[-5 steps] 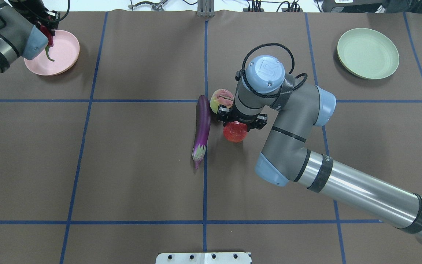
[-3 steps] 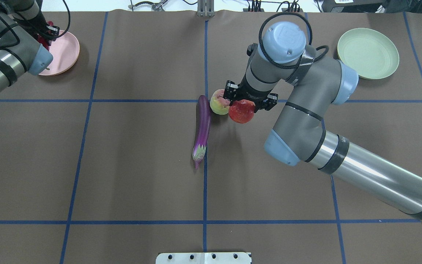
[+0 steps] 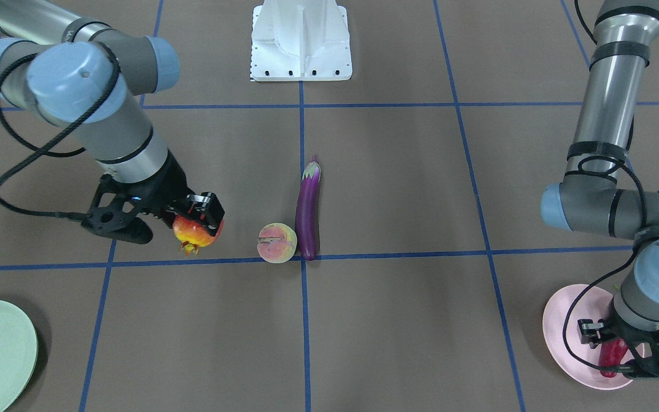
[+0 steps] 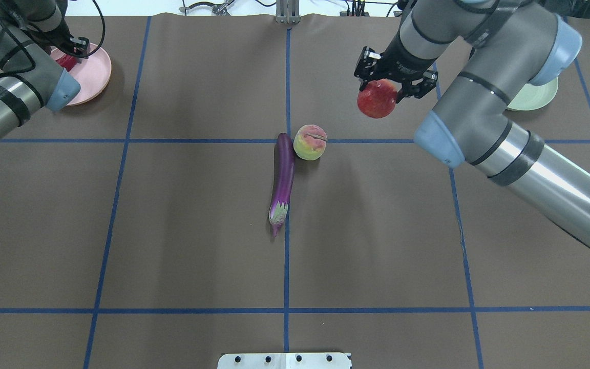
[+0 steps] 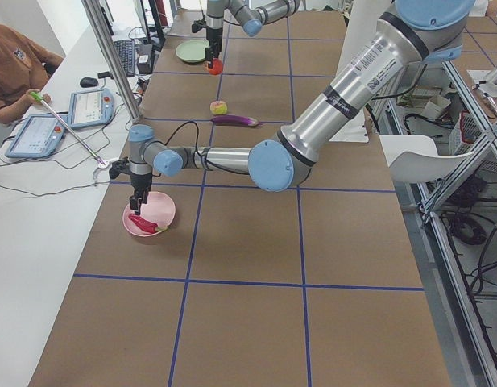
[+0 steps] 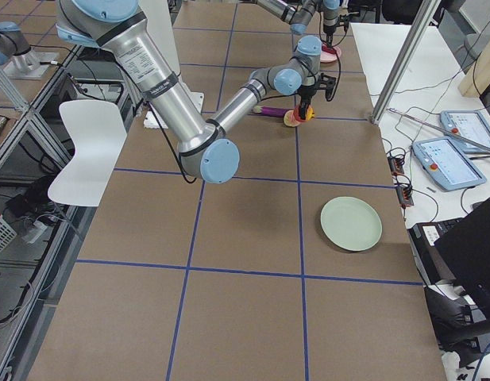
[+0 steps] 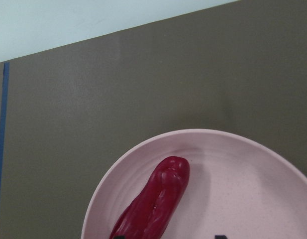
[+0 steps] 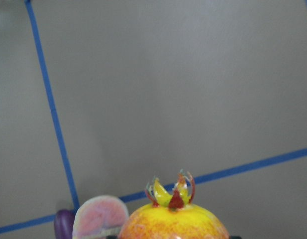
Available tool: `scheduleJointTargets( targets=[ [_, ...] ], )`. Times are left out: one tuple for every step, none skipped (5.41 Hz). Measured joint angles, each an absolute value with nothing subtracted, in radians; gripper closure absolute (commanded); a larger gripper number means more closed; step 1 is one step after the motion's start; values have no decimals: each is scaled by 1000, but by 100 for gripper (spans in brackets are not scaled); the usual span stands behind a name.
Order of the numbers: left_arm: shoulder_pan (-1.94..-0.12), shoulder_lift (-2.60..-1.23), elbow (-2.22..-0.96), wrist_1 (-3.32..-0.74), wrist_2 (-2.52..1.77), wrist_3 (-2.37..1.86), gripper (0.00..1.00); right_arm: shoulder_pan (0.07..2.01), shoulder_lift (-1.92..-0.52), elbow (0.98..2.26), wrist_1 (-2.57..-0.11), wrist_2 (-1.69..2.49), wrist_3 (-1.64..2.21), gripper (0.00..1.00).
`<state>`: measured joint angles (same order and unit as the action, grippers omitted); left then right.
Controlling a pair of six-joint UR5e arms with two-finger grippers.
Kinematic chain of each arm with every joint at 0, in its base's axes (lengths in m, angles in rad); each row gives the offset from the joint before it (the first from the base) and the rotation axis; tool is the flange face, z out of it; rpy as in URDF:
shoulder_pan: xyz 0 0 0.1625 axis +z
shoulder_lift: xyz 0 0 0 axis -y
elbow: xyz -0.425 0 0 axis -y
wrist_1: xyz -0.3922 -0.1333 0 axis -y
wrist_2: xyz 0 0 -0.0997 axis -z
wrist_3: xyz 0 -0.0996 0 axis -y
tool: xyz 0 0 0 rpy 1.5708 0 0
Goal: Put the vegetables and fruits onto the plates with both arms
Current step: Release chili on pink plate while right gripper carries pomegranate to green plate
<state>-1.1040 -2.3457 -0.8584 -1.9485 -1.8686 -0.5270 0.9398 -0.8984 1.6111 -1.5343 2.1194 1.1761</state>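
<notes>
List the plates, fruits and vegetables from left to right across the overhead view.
pink plate → eggplant → peach → pomegranate → green plate. The chili pepper overlaps the pink plate, so it is left out.

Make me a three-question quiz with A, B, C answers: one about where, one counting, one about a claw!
1. Where is the chili? A on the pink plate; B on the green plate; C in the air.
2. How many foods lie on the table? A one; B two; C four.
3. The right claw is: A open; B holding the pomegranate in the air; C touching the table.
Answers: A, it lies inside the pink rim; B, only the peach and eggplant; B, the pomegranate hangs clear of the table.
</notes>
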Motion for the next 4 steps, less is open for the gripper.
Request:
scheduleJointTargets(
  targets=[
    [-1103, -2371, -934, -1856, -1895, -535, 0, 1014, -911, 1594, -1577, 2119, 1012, 100],
    [-1086, -2404, -1006, -1785, -1971, -612, 0, 1081, -925, 1549, -1598, 2115, 831, 100],
    [-1048, -2428, -1068, -1759, -2043, -731, 0, 1132, -930, 1487, -1599, 2113, 689, 100],
    [-994, -2463, -1110, -1751, -2087, -835, 0, 1165, -938, 1417, -1558, 2108, 603, 100]
  ],
)
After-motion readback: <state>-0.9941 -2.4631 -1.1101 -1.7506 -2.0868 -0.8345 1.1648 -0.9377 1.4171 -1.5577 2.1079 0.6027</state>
